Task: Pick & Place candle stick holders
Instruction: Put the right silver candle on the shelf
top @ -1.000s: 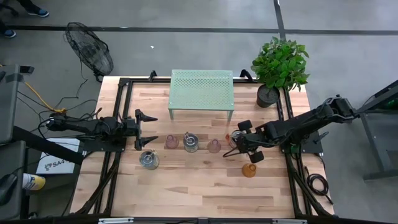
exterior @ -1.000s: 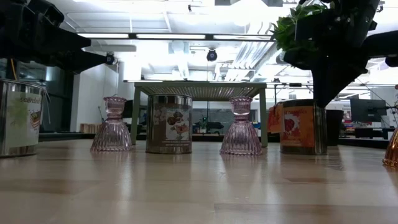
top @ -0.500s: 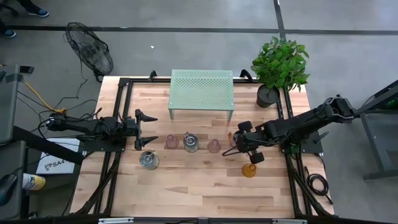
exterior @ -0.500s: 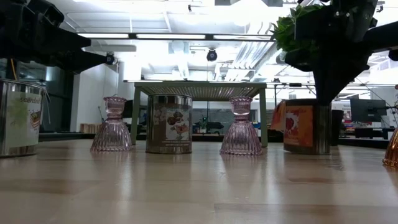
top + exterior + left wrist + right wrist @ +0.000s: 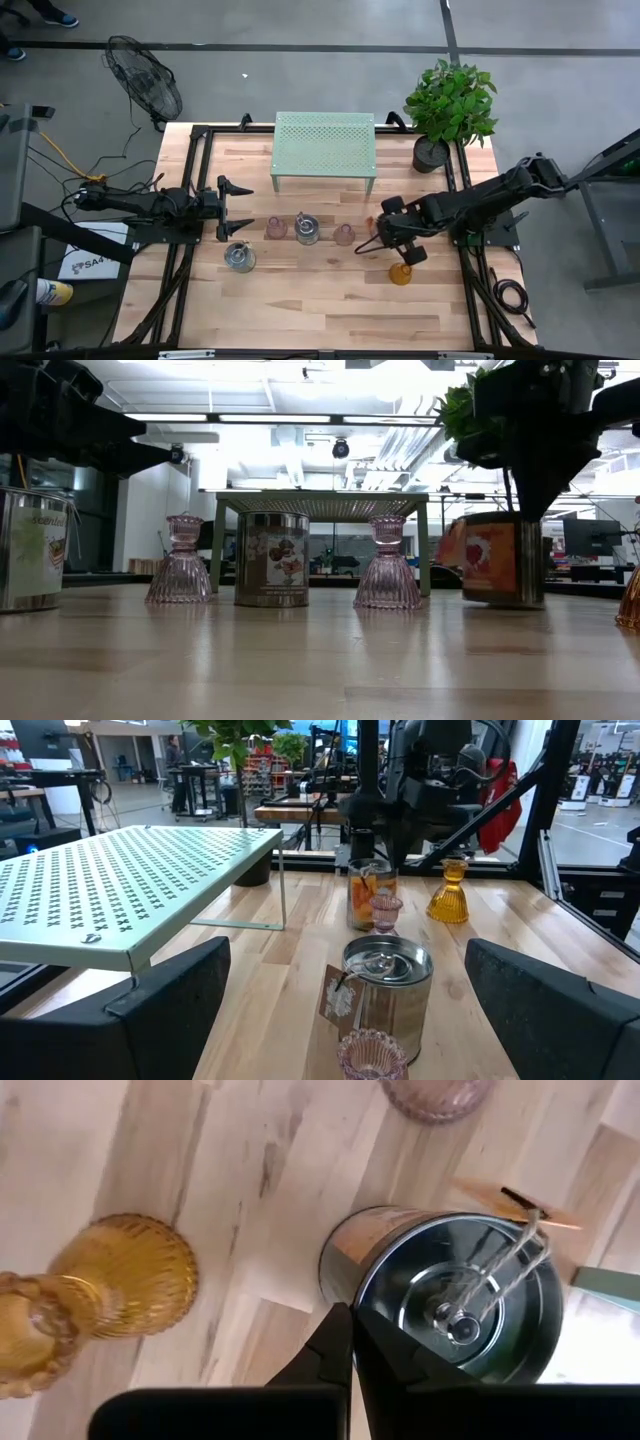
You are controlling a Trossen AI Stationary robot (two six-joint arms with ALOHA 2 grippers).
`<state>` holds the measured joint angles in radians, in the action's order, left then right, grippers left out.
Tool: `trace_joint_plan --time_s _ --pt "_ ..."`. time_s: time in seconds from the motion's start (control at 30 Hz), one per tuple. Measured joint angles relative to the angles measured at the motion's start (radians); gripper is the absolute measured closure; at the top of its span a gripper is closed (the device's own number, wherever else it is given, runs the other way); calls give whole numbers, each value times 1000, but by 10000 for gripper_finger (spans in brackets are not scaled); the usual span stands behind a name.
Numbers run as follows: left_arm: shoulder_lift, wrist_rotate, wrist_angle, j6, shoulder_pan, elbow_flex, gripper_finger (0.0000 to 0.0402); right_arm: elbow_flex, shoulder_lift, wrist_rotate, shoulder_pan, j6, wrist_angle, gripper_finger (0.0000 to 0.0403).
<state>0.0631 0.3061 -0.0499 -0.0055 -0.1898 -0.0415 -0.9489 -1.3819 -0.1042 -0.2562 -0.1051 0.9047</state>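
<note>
My right gripper point(image 5: 377, 236) is shut on a silvery tin holder with an orange label point(image 5: 500, 560), which stands tilted between a pink glass holder point(image 5: 344, 234) and the amber glass holder point(image 5: 400, 272). A second pink holder point(image 5: 276, 228) and two more silvery tins point(image 5: 306, 229) point(image 5: 239, 256) stand on their bases on the wooden table point(image 5: 300, 300). My left gripper point(image 5: 238, 207) waits open at the table's left, level with the row and touching nothing. The row also shows in the left wrist view, with a pink glass holder nearest. My right gripper holds the orange-label tin at its top rim point(image 5: 345, 1285), on the side toward the arm; the shut fingers point(image 5: 345, 1345) cover the place of contact. The fingers slant down from the table's right. The tin is tipped, its tag side point(image 5: 452, 548) raised.
A pale green perforated stand point(image 5: 324, 150) stands behind the row at the far middle. A potted plant point(image 5: 448, 110) is at the far right corner. A fan point(image 5: 145, 85) lies on the floor beyond the far left corner. Black frame rails point(image 5: 190, 260) run along both sides.
My right gripper has drawn the orange-label tin a little toward the table's near edge. The tin, upright a second ago, now stands tipped. The other holders have stayed where they were.
</note>
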Motion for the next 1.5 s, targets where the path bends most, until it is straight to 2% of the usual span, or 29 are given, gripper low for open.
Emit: trace_joint_plan --time_s 0.2,0.5,0.8,1.23,1.37,1.5 --pt "0 0 0 0 0 0 2 -3 2 -12 1 -3 -7 402" --pt "0 1 0 0 0 0 2 -79 4 -10 0 -13 39 402" --pt "0 4 0 0 0 0 2 -240 6 -11 27 -59 145 402" --pt "0 3 0 0 0 0 2 -580 -10 -24 250 -145 400 402" --pt "0 3 0 0 0 0 2 -706 -85 -4 335 -212 449 403" --pt "0 3 0 0 0 0 2 -856 -212 12 415 -279 527 403"
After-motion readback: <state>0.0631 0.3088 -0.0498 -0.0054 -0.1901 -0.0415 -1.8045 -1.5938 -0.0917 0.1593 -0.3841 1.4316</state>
